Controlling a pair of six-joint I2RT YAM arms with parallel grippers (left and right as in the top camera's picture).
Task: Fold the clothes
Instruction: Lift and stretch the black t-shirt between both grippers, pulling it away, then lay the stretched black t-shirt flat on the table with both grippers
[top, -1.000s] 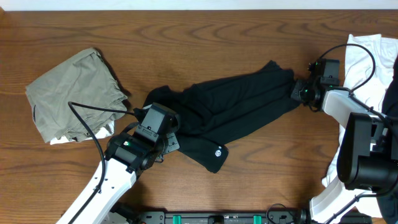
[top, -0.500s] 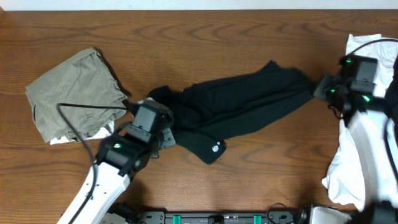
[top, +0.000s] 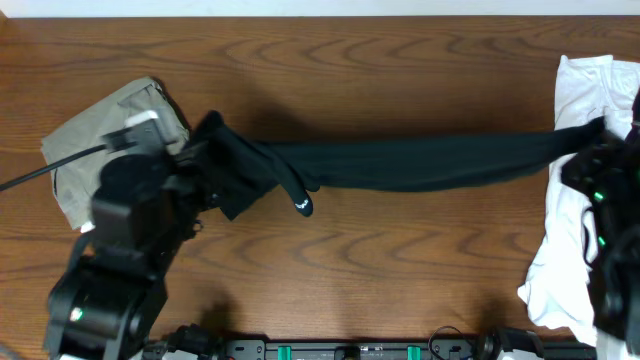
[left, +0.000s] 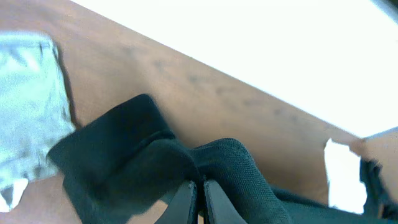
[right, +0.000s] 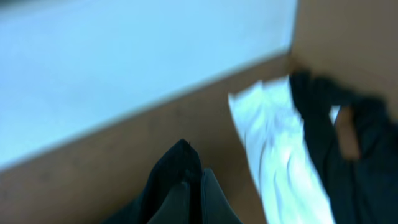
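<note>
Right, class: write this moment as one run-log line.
black fabric shirt: stretched taut | left end effector: shut on shirt | right end effector: shut on shirt

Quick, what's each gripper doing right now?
Left gripper: closed, holding one end of the black shirt.
Right gripper: closed, holding its other end.

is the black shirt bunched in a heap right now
No, the black fabric shirt is stretched into a long narrow band spanning the brown wooden table.

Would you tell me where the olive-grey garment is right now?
In the overhead view, the olive-grey garment lies bunched at the left side of the table, partly under the left arm and left of the stretched black shirt.
</note>
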